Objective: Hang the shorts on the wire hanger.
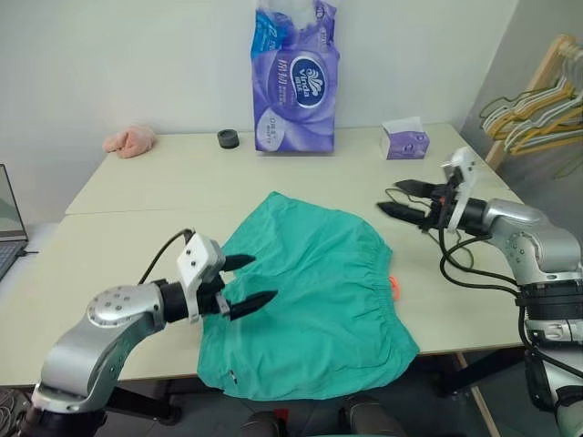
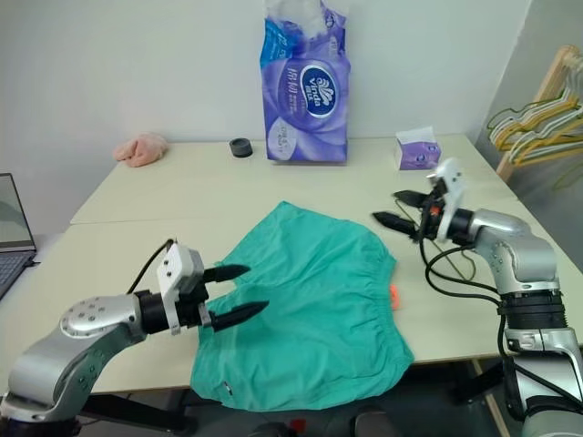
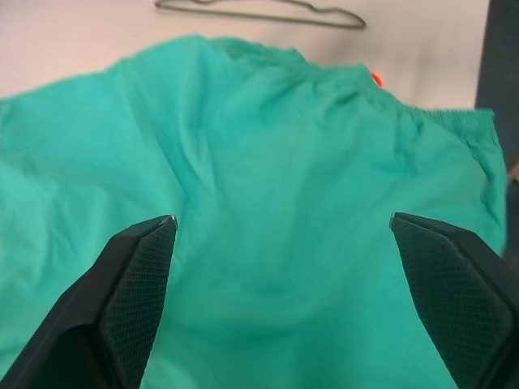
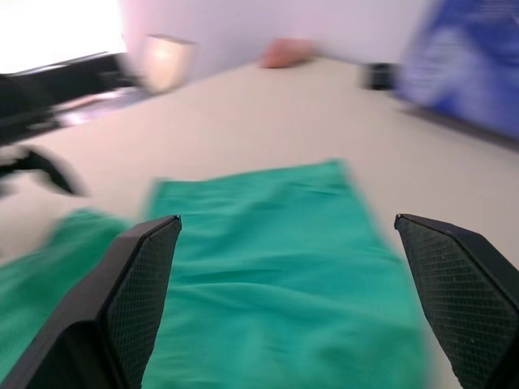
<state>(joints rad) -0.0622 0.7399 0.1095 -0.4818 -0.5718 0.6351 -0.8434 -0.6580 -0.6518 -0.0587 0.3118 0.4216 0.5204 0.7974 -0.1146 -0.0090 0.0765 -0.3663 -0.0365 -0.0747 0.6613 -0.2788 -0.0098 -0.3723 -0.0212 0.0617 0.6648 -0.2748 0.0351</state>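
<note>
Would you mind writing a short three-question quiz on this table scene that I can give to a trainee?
1. True or false: the left gripper is shut on the shorts.
2. What lies on the table beyond the shorts in the left wrist view? A) a roll of tape B) the wire hanger C) a cup
3. Fill in: the small orange tag pokes out at the shorts' ______.

Key
1. False: both it and the right gripper are open and hold nothing.
2. B
3. Waistband, the gathered edge nearest the right gripper.
</note>
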